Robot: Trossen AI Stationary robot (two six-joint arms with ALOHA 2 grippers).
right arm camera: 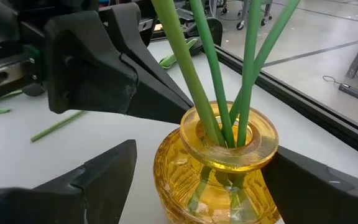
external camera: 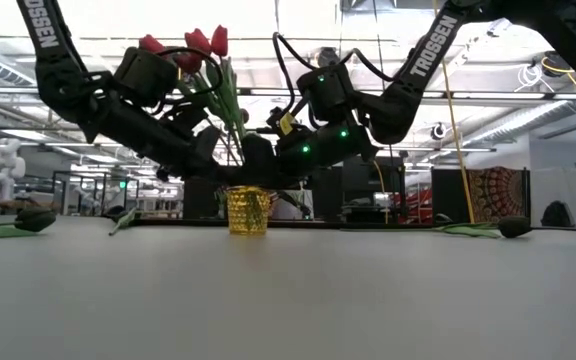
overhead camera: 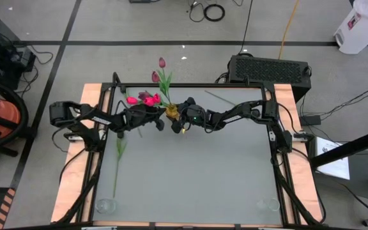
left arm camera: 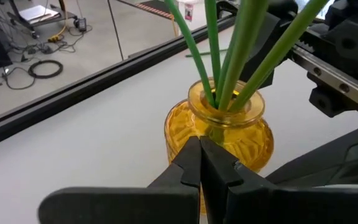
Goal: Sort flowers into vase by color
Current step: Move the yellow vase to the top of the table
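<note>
High view: right tool [overhead camera: 179, 119] straddles the vase [overhead camera: 171, 112] with wide jaws, upright stems [right arm camera: 219, 112] between; left tool [overhead camera: 161, 119] pinched shut beside it

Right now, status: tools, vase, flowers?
Left tool shut, tips at the yellow vase. Right tool open, straddling vase. Several stems in vase; others loose on table, left and right sides.

I am viewing the table [overhead camera: 190, 172] from directly overhead and level from its near edge; both wrist cameras are looking closely at the amber vase [right arm camera: 219, 168] from opposite sides.
</note>
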